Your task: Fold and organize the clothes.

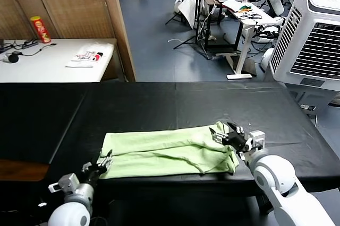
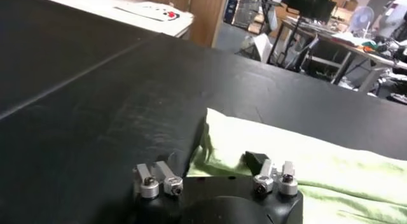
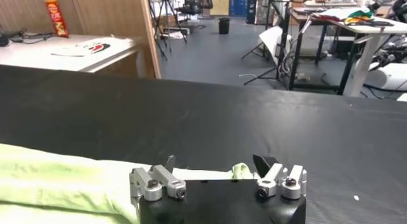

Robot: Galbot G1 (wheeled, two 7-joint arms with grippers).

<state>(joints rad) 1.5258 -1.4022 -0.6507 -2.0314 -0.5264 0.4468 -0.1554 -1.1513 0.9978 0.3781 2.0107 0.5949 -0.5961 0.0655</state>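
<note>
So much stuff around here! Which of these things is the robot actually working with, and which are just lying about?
Part of the job:
- green T-shirt, folded into a long band on the black table
- left gripper at the shirt's left end
- right gripper at its right end, open

Just lying about:
- white printed cloth on the far white table
- red can
- white cooler unit

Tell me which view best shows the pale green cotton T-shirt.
The head view: the pale green cotton T-shirt lies there whole, folded into a long strip. The left wrist view shows only one end, the right wrist view only an edge.
</note>
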